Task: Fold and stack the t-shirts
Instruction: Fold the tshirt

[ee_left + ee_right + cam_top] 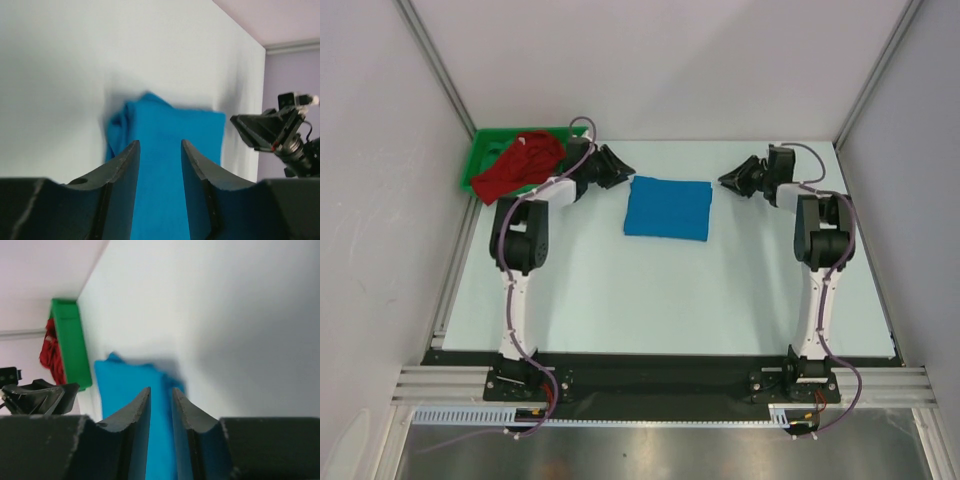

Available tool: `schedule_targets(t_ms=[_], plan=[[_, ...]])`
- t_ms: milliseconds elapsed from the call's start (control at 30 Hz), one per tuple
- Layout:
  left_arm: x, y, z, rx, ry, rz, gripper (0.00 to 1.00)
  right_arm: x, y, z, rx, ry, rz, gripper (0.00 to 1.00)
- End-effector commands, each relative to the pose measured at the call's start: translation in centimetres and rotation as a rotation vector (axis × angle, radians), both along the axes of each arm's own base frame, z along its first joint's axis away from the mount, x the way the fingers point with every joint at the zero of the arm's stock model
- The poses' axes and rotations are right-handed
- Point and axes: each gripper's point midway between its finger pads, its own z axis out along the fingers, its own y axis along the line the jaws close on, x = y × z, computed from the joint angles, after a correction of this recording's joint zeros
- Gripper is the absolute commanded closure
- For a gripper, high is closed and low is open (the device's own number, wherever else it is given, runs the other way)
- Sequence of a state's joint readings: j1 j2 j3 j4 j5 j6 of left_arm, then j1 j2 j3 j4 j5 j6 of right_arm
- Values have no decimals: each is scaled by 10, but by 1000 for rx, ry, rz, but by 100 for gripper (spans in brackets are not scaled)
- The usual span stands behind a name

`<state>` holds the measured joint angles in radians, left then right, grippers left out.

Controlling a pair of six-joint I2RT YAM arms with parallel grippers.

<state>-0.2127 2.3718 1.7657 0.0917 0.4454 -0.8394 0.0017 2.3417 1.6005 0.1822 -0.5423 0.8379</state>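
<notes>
The blue t-shirt (668,208) lies folded into a flat rectangle in the middle of the table's far half. The red t-shirt (520,163) lies crumpled in the green tray (480,150) at the far left. My left gripper (623,170) is open and empty, just off the blue shirt's far-left corner. In the left wrist view (160,142) the blue shirt (175,125) shows beyond the jaws. My right gripper (728,180) is slightly open and empty, just right of the shirt's far-right corner. In its own view (161,388) the blue shirt (125,385) lies ahead.
The green tray (70,340) with the red shirt (50,350) stands against the back left wall. White walls enclose the table at the back and both sides. Each wrist view shows the other gripper across the shirt: the right gripper (260,130) and the left gripper (40,395).
</notes>
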Motion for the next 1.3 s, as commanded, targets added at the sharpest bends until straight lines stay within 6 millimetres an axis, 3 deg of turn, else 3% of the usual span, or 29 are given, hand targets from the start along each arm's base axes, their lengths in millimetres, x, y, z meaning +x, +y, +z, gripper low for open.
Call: schedule_targets(t_ms=[0,33,67,133,167,267,300,333,367,400,467,533,600,700,733,800,967,1000,1033,1067,1133,1167,1233,1267], plan=[[-31,8,102,32,-195,-29,56,-24,16,108,-63,-188,79,71],[-42,2,104,9,-191,-37,56,-34,22,131,-52,-232,90,70],[-59,-3,106,-7,-196,-53,56,-49,34,120,-41,-214,119,69],[-77,-20,102,-23,-187,-85,56,-65,52,119,-16,-205,143,68],[-90,-29,94,-51,-182,-120,56,-81,76,111,14,-213,200,67],[-101,-45,80,-177,-149,-151,57,-99,113,93,114,-196,271,66],[-112,-49,55,-212,-88,-180,58,-112,130,80,133,-170,306,65],[-112,-52,57,-261,-94,-181,59,-118,139,72,148,-159,324,64],[-117,-52,46,-270,-74,-184,59,-120,146,73,172,-178,339,64],[-120,-55,40,-276,-63,-202,59,-127,156,55,176,-144,357,64],[-126,-62,17,-258,-27,-229,59,-131,162,42,198,-125,382,65],[-134,-59,-4,-256,11,-224,60,-140,160,17,209,-71,385,65],[-147,-44,-29,-240,73,-184,61,-144,152,7,207,-62,377,66],[-157,-19,-47,-193,109,-124,61,-156,127,-11,193,-20,343,66],[-159,-9,-52,-166,113,-109,61,-157,120,-8,189,-30,337,66],[-164,2,-50,-133,97,-84,61,-164,96,-17,161,-12,302,66],[-166,22,-30,-27,79,-30,62,-174,51,-6,100,-5,231,63],[-163,25,-6,-8,19,-24,61,-175,46,-2,87,-11,224,61],[-163,38,37,53,-51,30,61,-170,36,17,28,-56,215,47],[-167,38,33,60,-27,28,60,-170,36,17,27,-56,215,43],[-168,42,59,75,-76,45,60,-163,30,15,-23,-40,212,33],[-172,47,81,83,-121,61,59,-146,29,29,-41,-84,224,25],[-179,49,102,77,-161,63,59,-134,26,15,-89,-37,250,19],[-185,47,111,60,-168,47,58,-111,28,34,-110,-99,257,14]])
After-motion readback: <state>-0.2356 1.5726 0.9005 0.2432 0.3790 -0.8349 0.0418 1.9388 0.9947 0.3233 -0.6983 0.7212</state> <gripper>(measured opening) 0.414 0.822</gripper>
